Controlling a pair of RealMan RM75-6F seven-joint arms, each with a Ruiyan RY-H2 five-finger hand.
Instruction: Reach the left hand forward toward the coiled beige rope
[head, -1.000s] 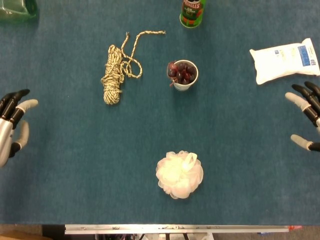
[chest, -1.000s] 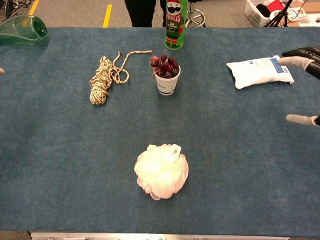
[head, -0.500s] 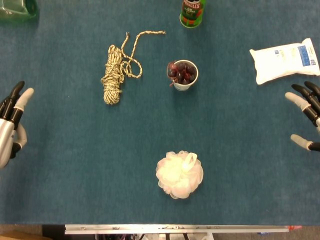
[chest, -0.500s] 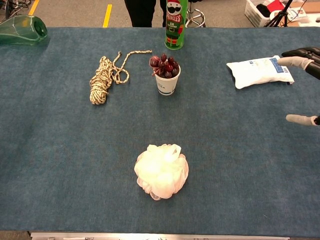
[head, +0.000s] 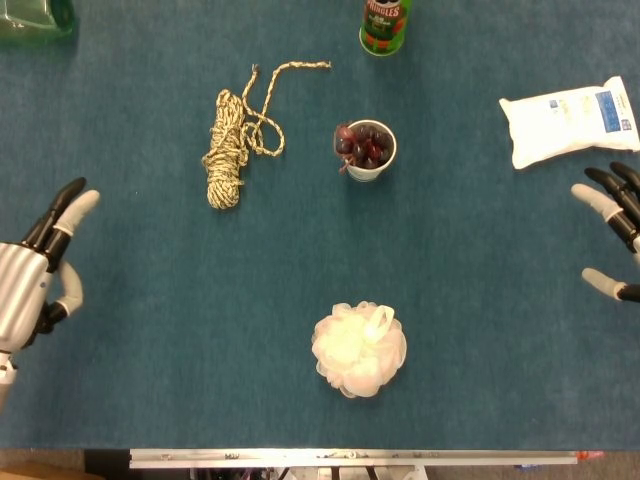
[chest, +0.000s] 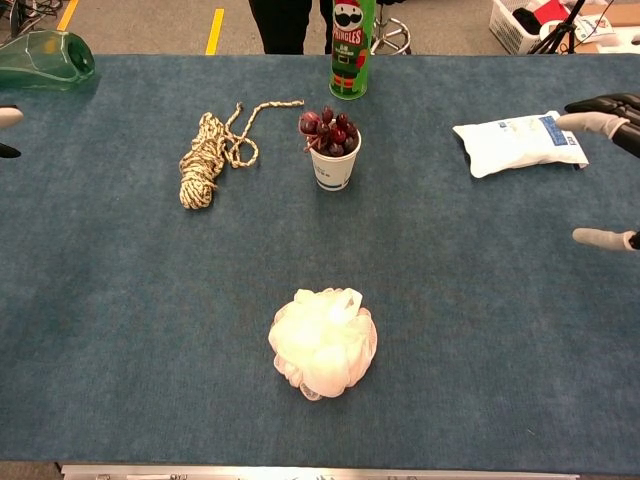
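Left hand (head: 40, 270), empty, fingers spread; coiled beige rope (head: 226, 150) well ahead and inward of it, its loose tail trailing beyond toward 1 cup of grapes (head: 368, 148); risk: an overlong, inward-drifting reach snagging tail, tipping cup.

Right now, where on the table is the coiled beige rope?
In the head view, the coiled beige rope lies left of centre, left of the cup of grapes.

A cup of grapes (head: 367, 148), Pringles can (head: 384, 24), white pouch (head: 566, 120) and bath pouf (head: 359, 348) sit on blue cloth.
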